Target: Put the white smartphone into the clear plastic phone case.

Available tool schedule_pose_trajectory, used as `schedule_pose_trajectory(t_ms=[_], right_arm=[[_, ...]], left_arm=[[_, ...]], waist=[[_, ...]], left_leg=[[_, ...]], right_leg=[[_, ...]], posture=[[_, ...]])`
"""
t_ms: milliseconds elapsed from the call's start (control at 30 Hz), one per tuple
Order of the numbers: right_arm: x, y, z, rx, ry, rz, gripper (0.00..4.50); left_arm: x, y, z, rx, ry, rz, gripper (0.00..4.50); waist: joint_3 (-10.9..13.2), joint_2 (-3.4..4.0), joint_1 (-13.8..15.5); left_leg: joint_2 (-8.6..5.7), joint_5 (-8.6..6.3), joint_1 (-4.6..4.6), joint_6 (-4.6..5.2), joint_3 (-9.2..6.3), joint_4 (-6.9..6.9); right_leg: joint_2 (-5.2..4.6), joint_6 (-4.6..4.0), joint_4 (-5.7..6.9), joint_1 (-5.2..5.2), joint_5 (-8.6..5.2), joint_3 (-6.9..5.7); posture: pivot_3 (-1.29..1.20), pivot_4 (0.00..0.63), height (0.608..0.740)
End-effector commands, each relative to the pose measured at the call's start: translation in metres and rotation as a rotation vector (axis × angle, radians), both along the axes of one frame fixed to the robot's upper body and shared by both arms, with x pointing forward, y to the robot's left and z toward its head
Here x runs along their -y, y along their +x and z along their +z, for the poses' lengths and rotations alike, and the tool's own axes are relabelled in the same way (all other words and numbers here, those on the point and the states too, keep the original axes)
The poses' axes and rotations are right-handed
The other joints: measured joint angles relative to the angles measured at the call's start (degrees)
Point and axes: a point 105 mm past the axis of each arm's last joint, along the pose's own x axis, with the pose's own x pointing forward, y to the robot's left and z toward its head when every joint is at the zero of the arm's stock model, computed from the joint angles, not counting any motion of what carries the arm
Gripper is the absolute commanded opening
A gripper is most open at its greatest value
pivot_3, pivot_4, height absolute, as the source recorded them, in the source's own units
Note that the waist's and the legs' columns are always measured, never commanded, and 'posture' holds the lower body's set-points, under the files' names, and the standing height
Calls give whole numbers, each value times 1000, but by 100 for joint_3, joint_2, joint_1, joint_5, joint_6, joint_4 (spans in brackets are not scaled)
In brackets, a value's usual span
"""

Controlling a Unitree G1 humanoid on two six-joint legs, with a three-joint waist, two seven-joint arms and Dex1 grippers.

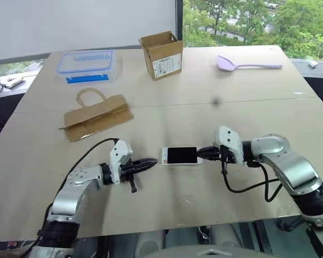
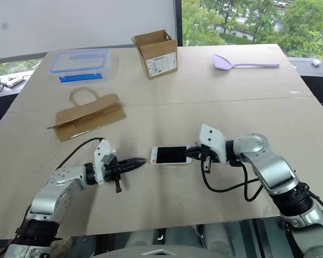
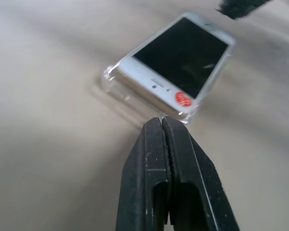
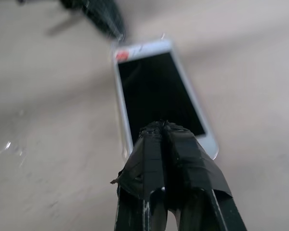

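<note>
Two closed grippers flank your phone (image 1: 180,156), which lies flat, screen up, near the front middle of the table (image 1: 204,97). Your left gripper (image 1: 151,162) has its fingers pressed together, holding nothing, tips just beside the phone's left end. Your right gripper (image 1: 201,153) is also shut and empty, its tips at the phone's right end; whether they touch it you cannot tell from the head views.

Expect the phone to be stiff, smooth-edged and light enough to skid on the tabletop if pushed from one end alone, so brace both short ends together. The case (image 3: 116,85) looks thin and springy; judged from its lip, pressing on the phone's corners should seat it better than pinching the screen.

Your left wrist view shows what the head views hide: the clear shell under the phone, its rim sticking out mainly past the near short end, and a red round button (image 3: 183,99) at the near end. Your right wrist view shows the right tips over the opposite end's white border.
</note>
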Motion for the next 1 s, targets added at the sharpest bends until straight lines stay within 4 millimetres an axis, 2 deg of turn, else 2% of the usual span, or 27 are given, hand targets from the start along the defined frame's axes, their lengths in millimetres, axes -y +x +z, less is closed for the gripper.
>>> schedule_pose_trajectory(t_ms=[33,300,533,700,833,900,1000], right_arm=[[-19,0,21,76,53,41,70],[-58,13,-13,51,15,97,70],[-68,19,-32,25,-53,124,70],[-69,27,-52,-28,-154,104,70],[-65,26,-63,-61,-216,121,70],[-64,29,-62,-41,-216,106,70],[-66,38,-33,29,-86,63,70]], left_arm=[[8,-3,9,31,-31,-33,0],[-13,-8,2,25,-6,34,0],[-27,-16,-5,14,15,81,0],[-27,-17,-6,20,18,90,0],[-26,-15,-5,26,16,94,0],[-24,-13,-4,29,14,96,0],[-19,-9,-2,35,9,95,0]], waist=[[0,0,-19],[0,-1,-68],[0,-1,-74],[0,-1,-97],[-1,-2,-77],[-1,-2,-72],[0,-1,-60]], left_leg=[[0,0,0,0,-1,0],[0,0,-1,0,-1,0],[0,0,5,0,0,0],[1,0,23,0,4,-3],[2,0,59,0,6,-5],[2,0,78,0,8,-8],[2,0,88,0,7,-8]], right_leg=[[0,2,2,0,1,0],[0,0,3,-1,9,1],[0,-5,13,-2,7,3],[4,-7,38,-2,5,12],[4,-12,52,24,-19,16],[3,-11,51,41,-22,16],[2,-11,51,51,-23,15]], posture=[[0,150,740],[0,150,740],[0,150,740],[0,150,740],[0,150,740],[0,150,740],[0,150,740]])
